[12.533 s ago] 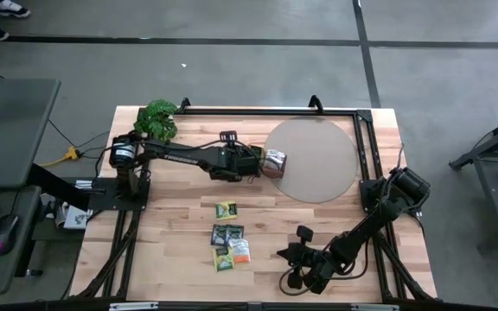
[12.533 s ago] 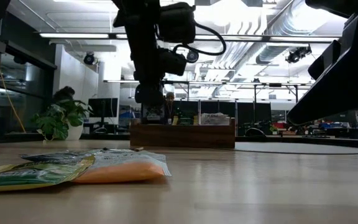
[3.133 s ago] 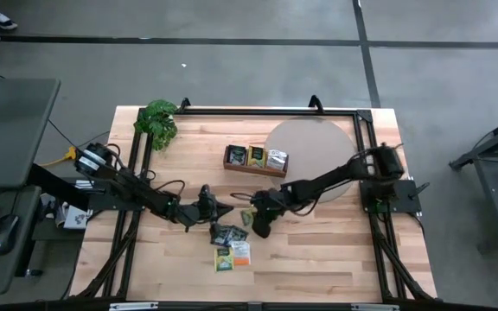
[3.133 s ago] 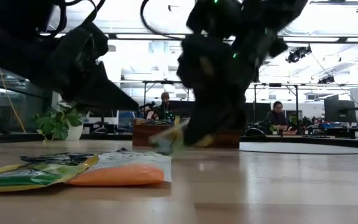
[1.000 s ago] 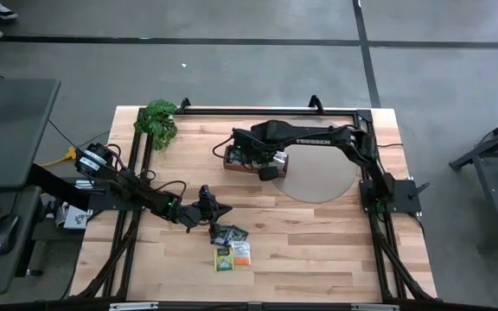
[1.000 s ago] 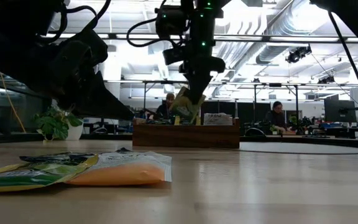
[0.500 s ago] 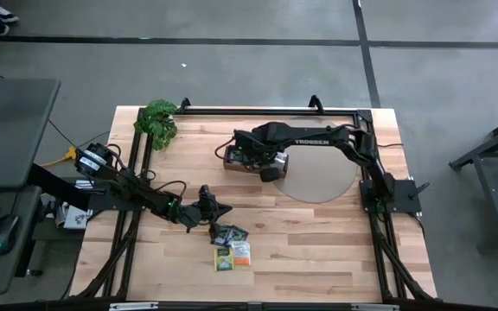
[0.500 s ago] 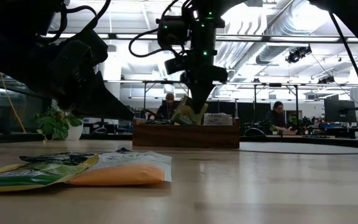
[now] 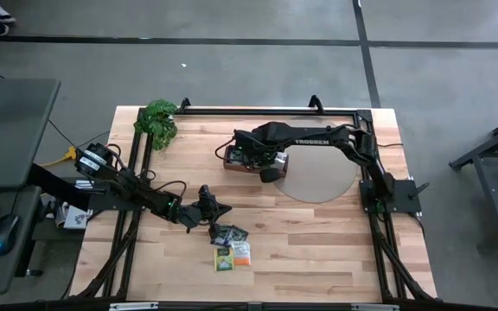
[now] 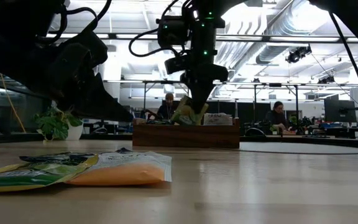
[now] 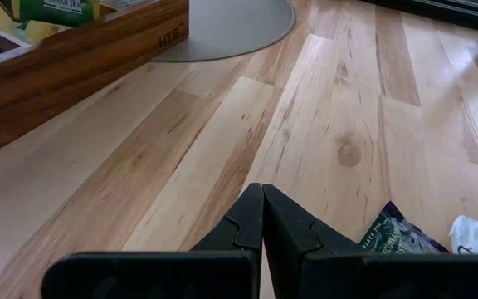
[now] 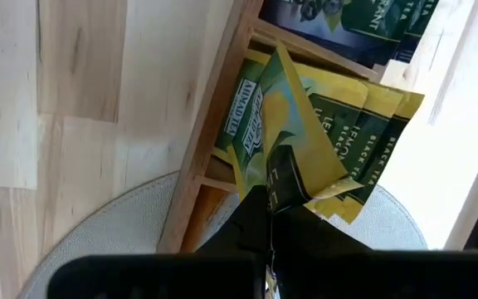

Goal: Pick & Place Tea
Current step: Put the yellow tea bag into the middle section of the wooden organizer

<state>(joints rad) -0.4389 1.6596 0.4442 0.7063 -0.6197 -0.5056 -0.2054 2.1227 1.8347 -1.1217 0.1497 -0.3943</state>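
My right gripper [image 12: 270, 198] is shut on a yellow-green tea sachet [image 12: 280, 124] over the middle compartment of the brown wooden tray [image 9: 230, 161]. That compartment holds more yellow-green sachets [image 12: 372, 124]; dark ones [image 12: 347, 25] fill the neighbouring one. In the low view the held sachet [image 10: 185, 114] hangs at the tray's rim [image 10: 185, 124]. My left gripper [image 11: 262, 195] is shut and empty, low over the table just behind several loose sachets [image 9: 230, 244] lying flat at mid-table. My right gripper pinches the yellow-green sachet by its upper edge [image 12: 293, 176] between its two fingers. The fingers come from above, pointing down. The sachet hangs tilted below them, its lower end at the tray's rim over the other sachets; whether it touches them cannot be told.
A round grey mat [image 9: 322, 173] lies to the right of the tray and partly under it. A leafy plant [image 9: 157, 121] stands at the far left corner. Black frame rails [image 9: 266, 111] run along the table's far edge and sides. A dark sachet [image 11: 397, 237] lies beside my left fingers.
My right gripper has sunk a little toward the tray with the yellow-green sachet still held; the sachet's lower end now reaches the tray's rim.
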